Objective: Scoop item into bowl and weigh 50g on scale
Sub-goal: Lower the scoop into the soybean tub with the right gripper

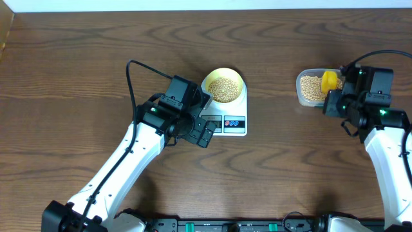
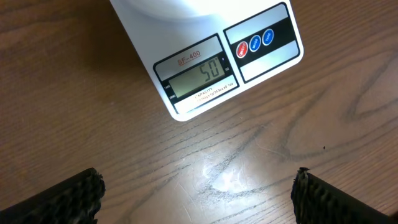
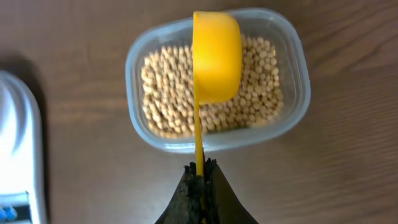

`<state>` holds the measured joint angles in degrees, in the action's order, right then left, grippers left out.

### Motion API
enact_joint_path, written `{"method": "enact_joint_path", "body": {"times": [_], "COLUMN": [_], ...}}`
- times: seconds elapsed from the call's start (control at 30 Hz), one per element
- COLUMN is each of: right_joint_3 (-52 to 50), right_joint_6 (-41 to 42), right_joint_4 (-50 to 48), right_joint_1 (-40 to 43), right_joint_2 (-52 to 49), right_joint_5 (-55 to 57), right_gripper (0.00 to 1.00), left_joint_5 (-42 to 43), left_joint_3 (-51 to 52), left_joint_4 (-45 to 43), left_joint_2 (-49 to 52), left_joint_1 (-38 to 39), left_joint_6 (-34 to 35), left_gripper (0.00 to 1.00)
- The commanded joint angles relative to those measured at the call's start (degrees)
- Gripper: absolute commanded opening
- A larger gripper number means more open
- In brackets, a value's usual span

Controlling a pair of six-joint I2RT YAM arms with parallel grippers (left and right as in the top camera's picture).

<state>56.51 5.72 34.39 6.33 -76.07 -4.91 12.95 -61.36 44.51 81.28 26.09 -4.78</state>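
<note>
Now the pale bowl (image 1: 224,87) sits on the far end of the white scale (image 1: 239,125), in the middle of the table (image 1: 290,174), with beans (image 1: 223,89) inside. The left pincer (image 2: 198,183) hangs by the scale's near-left corner, fingers wide apart, holding nothing. Well off to the right, the right pincer (image 3: 200,180) is clamped on the yellow scoop (image 3: 216,59), over the clear tub (image 3: 295,81) of beans.

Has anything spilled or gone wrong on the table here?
Nothing stands out. The beans sit inside the bowl on the scale, the rest in the clear tub, none loose on the table. The right gripper holds the yellow scoop over the tub.
</note>
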Motion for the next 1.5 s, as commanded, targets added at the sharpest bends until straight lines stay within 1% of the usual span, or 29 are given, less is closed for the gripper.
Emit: {"method": "enact_joint_path", "body": {"times": [0.0,0.07,0.17,0.43,0.47,0.53,0.6,0.63,0.67,0.93,1.07,1.23,1.33,1.47], "right_joint_3": [-0.2,-0.3,-1.1,-5.3,-5.6,-5.7,-5.7,-5.7,-5.7,-5.6,-5.5,-5.5,-5.5,-5.5], "right_joint_6": [9.0,9.5,10.6,19.4,19.5,19.5,19.5,19.5,19.5,19.5,19.5,19.5,19.5,19.5], "right_joint_4": [-1.4,-1.4,-1.5,-2.9,-3.0,-2.9,-3.3,-3.4,-3.6,-4.0,-6.9,-11.8,-11.8,-9.0], "right_joint_1": [-0.4,-0.4,-0.4,-0.4,-0.4,-0.3,-0.3,-0.3,-0.3,0.0,0.6,1.3,1.3,1.3], "right_joint_2": [-0.3,-0.3,-0.5,-1.9,-1.9,-1.9,-1.8,-1.8,-1.8,0.1,3.2,10.4,15.0,22.1], "right_joint_5": [-1.2,-1.2,-1.2,-1.3,-1.2,-1.2,-1.2,-1.2,-1.2,0.6,0.7,0.9,1.5,1.5], "right_gripper": [0.04,0.01,0.01,0.01,0.03,0.28,0.49,0.72,0.99,0.99,0.99,0.99,0.99,0.99], "left_joint_5": [-0.5,-0.5,-0.5,-0.5,-0.5,-0.5,-0.5,-0.5,-0.5,-0.5,-0.5,-0.5,-0.5,-0.5], "left_joint_3": [0.5,0.5,0.5,0.5,0.5,0.5,0.5,0.5,0.5,0.5,0.5,0.5,0.5,0.5], "left_joint_4": [0.0,0.0,0.0,0.0,0.0,0.0,0.0,0.0,0.0,0.0,0.0,0.0,0.0,0.0], "left_joint_2": [0.4,0.4,0.4,0.4,0.4,0.4,0.4,0.4,0.4,0.4,0.4,0.4,0.4,0.4], "left_joint_1": [0.0,0.0,0.0,0.0,0.0,0.0,0.0,0.0,0.0,0.0,0.0,0.0,0.0,0.0], "left_joint_6": [-0.8,-0.8,-0.8,-0.8,-0.8,-0.8,-0.8,-0.8,-0.8,-0.8,-0.8,-0.8,-0.8,-0.8], "left_gripper": [0.98,0.98,0.98,0.98,0.98,0.98,0.98,0.98,0.98,0.98,0.98,0.98,0.98,0.98]}}
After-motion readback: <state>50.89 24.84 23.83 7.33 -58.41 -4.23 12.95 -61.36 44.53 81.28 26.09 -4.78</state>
